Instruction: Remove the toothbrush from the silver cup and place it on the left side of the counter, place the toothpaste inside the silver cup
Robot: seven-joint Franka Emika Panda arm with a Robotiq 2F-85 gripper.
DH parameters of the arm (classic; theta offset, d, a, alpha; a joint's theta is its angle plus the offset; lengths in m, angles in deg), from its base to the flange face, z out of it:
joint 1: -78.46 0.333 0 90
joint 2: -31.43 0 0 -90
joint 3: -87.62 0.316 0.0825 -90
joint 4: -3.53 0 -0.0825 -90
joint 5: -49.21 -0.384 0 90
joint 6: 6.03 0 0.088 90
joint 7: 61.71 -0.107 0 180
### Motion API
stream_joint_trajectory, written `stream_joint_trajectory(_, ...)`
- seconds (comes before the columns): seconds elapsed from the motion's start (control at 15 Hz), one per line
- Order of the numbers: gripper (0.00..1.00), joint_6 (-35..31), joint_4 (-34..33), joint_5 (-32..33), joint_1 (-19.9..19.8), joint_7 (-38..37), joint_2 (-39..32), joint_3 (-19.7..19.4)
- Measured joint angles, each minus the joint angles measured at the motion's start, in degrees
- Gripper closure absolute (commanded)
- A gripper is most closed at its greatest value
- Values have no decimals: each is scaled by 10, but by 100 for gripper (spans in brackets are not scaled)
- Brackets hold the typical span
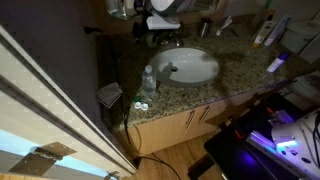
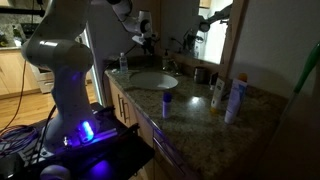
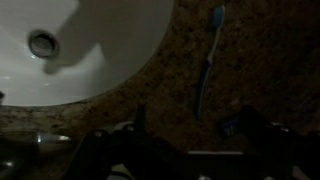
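Observation:
In the wrist view a blue toothbrush point(image 3: 208, 58) lies flat on the speckled granite counter point(image 3: 270, 70), just beside the white sink basin point(image 3: 90, 50). My gripper point(image 3: 190, 122) hangs above the counter, open and empty, with its dark fingers on either side below the brush. In both exterior views the gripper point(image 1: 160, 27) point(image 2: 147, 42) is over the far end of the counter, behind the sink. A small cylindrical container point(image 1: 275, 63) point(image 2: 167, 101) stands near the front edge, far from the gripper. Two white tubes point(image 2: 228, 98) point(image 1: 262, 35) stand by the wall; which one is the toothpaste I cannot tell.
A clear plastic bottle point(image 1: 148, 78) point(image 2: 124, 62) stands at the sink's end, with small items point(image 1: 141, 105) near the counter corner. The faucet point(image 2: 172, 66) and a dark cup point(image 2: 200, 73) are behind the basin. A mirror wall point(image 2: 270, 50) bounds the back.

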Motion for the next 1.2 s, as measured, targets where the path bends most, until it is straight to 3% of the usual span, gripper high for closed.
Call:
stream_joint_trajectory(0.2, 0, 104, 48, 28, -17, -8, 84, -11)
stream_joint_trajectory(0.4, 0, 156, 115, 41, -50, -28, 166, -21)
stream_joint_trajectory(0.8, 0, 129, 249, 42, -116, -79, 295, -36)
stream_joint_trajectory(1.0, 0, 129, 251, 59, -126, -85, 292, -30)
stream_joint_trajectory(1.2, 0, 128, 252, 61, -167, -54, 273, -46)
